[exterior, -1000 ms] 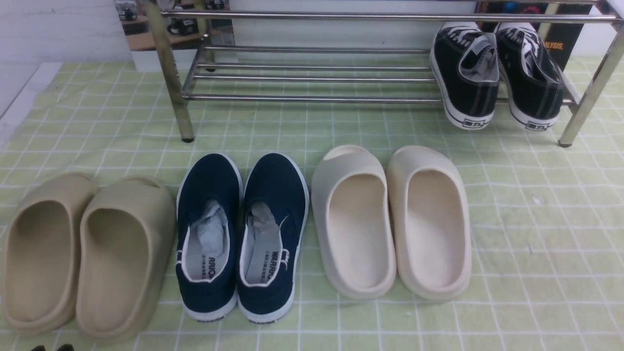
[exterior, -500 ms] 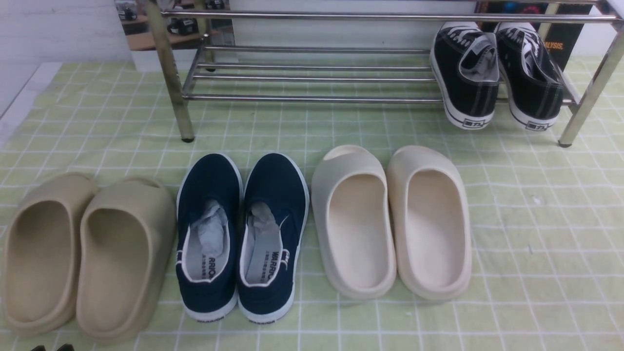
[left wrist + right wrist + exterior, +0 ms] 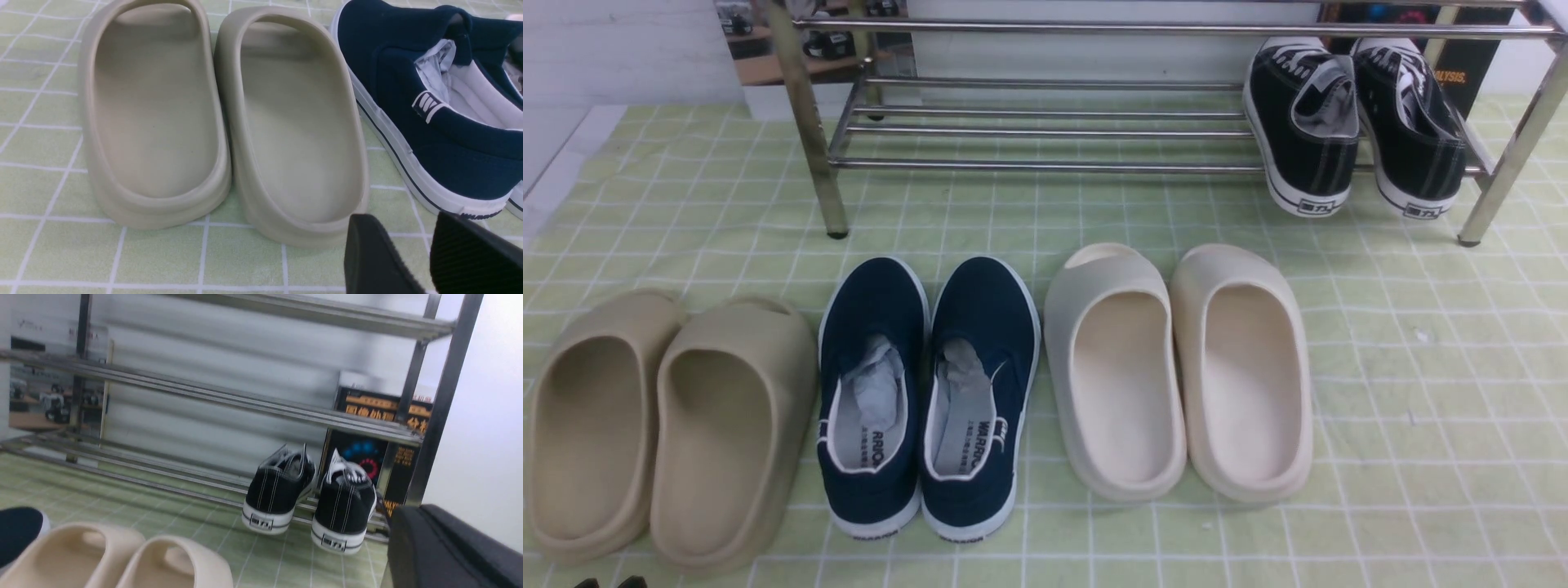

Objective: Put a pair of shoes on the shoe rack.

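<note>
The two black canvas sneakers [image 3: 1303, 122] [image 3: 1409, 122] stand side by side on the lowest tier of the chrome shoe rack [image 3: 1045, 163], at its right end, heels toward me and overhanging the front bar. They also show in the right wrist view [image 3: 278, 490] [image 3: 345, 506], under the rack's bars [image 3: 204, 394]. My right gripper [image 3: 412, 516] is shut and empty, well back from the sneakers, and out of the front view. My left gripper [image 3: 402, 222] is open and empty, low over the cloth; its tips show at the front view's bottom left [image 3: 605, 582].
On the green checked cloth [image 3: 1421, 367] in front of the rack lie beige slides [image 3: 727, 425], navy slip-ons [image 3: 980, 392] and cream slides [image 3: 1115, 367]. A black printed box [image 3: 1462, 73] stands behind the rack's right end. The rack legs [image 3: 813, 147] [image 3: 1507, 155] stand on the cloth.
</note>
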Robot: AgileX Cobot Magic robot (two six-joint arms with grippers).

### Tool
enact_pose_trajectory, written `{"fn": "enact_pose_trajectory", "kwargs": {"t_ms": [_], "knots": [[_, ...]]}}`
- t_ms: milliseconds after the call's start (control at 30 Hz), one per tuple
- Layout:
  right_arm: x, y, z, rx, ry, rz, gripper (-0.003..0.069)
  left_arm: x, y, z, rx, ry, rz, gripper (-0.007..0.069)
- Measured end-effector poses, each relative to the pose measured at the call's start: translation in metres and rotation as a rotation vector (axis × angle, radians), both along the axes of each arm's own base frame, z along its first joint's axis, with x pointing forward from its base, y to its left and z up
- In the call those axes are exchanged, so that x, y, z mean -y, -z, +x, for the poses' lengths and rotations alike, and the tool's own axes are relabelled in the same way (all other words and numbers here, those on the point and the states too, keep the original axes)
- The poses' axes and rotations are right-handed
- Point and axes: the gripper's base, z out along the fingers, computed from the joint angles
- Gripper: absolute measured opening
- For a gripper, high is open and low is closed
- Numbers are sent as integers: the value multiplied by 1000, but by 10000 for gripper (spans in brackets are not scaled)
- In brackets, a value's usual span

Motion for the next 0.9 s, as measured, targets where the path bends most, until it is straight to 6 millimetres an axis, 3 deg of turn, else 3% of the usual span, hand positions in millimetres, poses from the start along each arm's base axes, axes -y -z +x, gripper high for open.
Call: {"fn": "enact_pose_trajectory", "kwargs": {"t_ms": [333, 633, 900], "knots": [[4, 0, -1, 2, 66, 0, 20, 0, 0, 0, 0, 0, 0, 239], [8, 44, 0, -488, 121, 153, 22, 0, 0, 0, 0, 0, 0, 239], [8, 50, -2, -580, 130, 184, 22, 0, 0, 0, 0, 0, 0, 239]]}}
